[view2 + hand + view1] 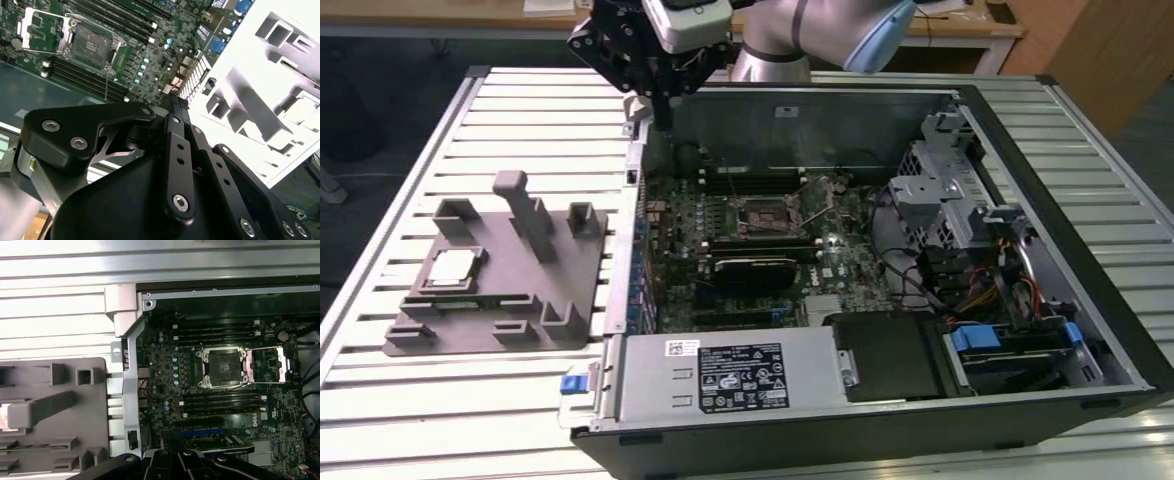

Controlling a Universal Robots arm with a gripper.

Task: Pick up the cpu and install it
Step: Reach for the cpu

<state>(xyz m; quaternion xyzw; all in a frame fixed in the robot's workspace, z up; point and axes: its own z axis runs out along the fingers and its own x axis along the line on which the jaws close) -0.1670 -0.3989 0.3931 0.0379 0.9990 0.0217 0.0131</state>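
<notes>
**One cpu [451,268] laid on one fixture [507,300]; jaws closed on nothing**

One cpu is seen in the exterior view. It is laid flat, pale metal top upward, in a recess of the single grey fixture, toward the fixture's side at the exterior view's left. The fixture is set on the slatted desk [400,400], just beside the one open computer case [1067,200], at the exterior view's left of it. Several upright blocks are carried by the fixture, but their number cannot be counted with certainty.

One arm [807,40] is shown. Its jaws are held above the far corner of the case at the exterior view's left, well apart from the cpu. In the second wrist view the two fingers [179,150] are seen pressed together, and nothing is gripped between them.

Inside the case one motherboard [165,365] is laid. On it one socket [222,367] is seen, with its metal frame swung aside. Rows of memory slots are ranged along two opposite sides of the socket. One silver power supply box [654,385] with a white label is mounted at the near edge of the case.
</notes>
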